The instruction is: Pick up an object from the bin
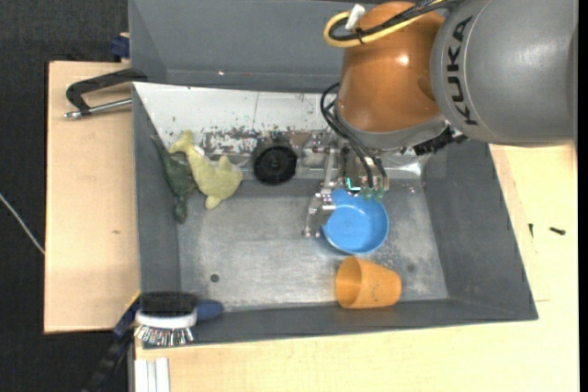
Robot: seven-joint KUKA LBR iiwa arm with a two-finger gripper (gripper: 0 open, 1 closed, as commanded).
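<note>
The arm (514,41) runs off the right edge. Its orange cover (390,69) hides part of the back wall of the bin (156,225) and the top of the hand (333,208). The hand overlaps the far rim of the blue bowl (358,232). The black round thing (274,163) by the back wall is too small to identify, as is the dark speck (214,279) on the floor. The dark green toy (176,184) against the left wall looks like a lizard.

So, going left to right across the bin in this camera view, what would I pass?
dark green toy lizard → pale yellow soft toy → black round disc → blue bowl. The orange cup shares the bowl's sideways span, so I leave it unplaced.
</note>
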